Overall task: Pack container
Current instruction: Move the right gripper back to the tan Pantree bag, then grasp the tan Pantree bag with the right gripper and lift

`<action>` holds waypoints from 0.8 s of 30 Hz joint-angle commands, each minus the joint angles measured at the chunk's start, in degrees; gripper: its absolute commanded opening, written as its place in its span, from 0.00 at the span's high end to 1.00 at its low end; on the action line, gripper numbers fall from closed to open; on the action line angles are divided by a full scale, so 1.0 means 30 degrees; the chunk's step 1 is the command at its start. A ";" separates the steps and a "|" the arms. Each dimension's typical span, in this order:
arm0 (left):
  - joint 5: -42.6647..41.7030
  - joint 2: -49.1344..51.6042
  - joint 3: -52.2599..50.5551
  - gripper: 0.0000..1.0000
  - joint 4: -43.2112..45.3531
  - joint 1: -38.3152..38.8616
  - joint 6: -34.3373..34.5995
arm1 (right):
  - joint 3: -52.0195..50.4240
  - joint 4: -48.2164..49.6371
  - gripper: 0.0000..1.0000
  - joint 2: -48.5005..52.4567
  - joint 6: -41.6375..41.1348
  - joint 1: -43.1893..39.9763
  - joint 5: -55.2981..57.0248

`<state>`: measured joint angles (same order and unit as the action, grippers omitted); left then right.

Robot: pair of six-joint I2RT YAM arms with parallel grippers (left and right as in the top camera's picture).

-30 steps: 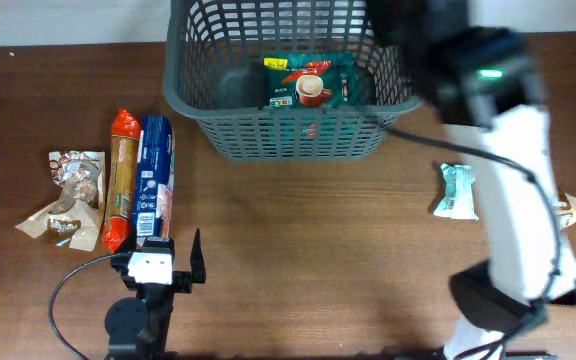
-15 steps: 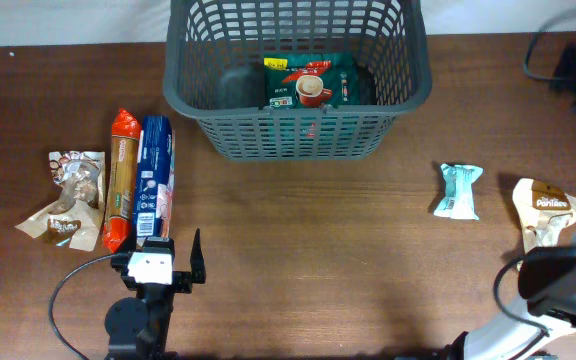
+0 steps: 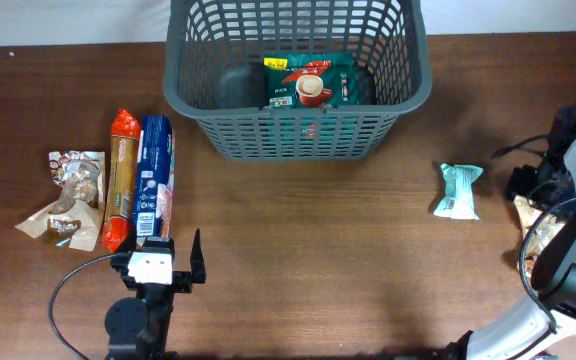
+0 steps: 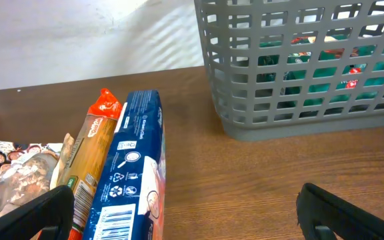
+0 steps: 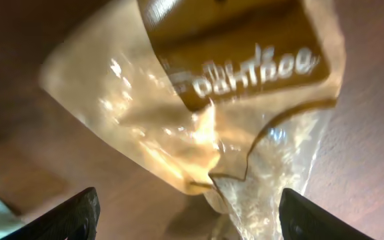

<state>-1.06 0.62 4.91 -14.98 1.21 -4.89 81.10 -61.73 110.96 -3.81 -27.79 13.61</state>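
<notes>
The right arm, seen above the container (image 3: 298, 135) a second ago, has since been swung away to the right and lowered well to the right of the container and nearer the table's front edge. There the right gripper (image 5: 192, 217) is now poised directly over a brown-and-clear snack packet (image 5: 232, 87). In the right wrist view the packet fills the frame between the two fingertips. The jaws are spread wide on either side of it, and no grip has yet been taken. One green packet (image 3: 308, 82) is lying inside the container, which has not been moved and stands at the far middle of the table. The change is judged to mean that one delivery is finished and the next pick is being set up, with the brown packet as the target. A teal packet (image 3: 458, 190), between the container and the brown packet, is left untouched. To the left of the container, an orange-capped roll (image 3: 121, 180), a blue pack (image 3: 154, 180) and a crinkled clear packet (image 3: 68, 195) are also waiting. The left gripper (image 4: 185, 213) is held low, in front of the container and to its left, with its jaws wide and nothing between them. Most of the packing is therefore judged to be outstanding.
</notes>
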 commanded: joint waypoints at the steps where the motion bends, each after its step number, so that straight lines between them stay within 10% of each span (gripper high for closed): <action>1: 0.0131 -0.0109 -0.0087 0.01 -0.0007 0.0044 0.0044 | -0.0539 -0.0648 0.20 -0.0284 0.1013 -0.0903 -0.0102; 24: 0.0131 -0.0109 -0.0087 0.01 -0.0007 0.0044 0.0044 | -0.0991 -0.0408 0.21 -0.0306 0.0998 -0.2120 0.0933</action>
<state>-1.06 0.62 4.91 -15.00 1.21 -4.89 77.56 -63.20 110.96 -1.21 -33.74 14.15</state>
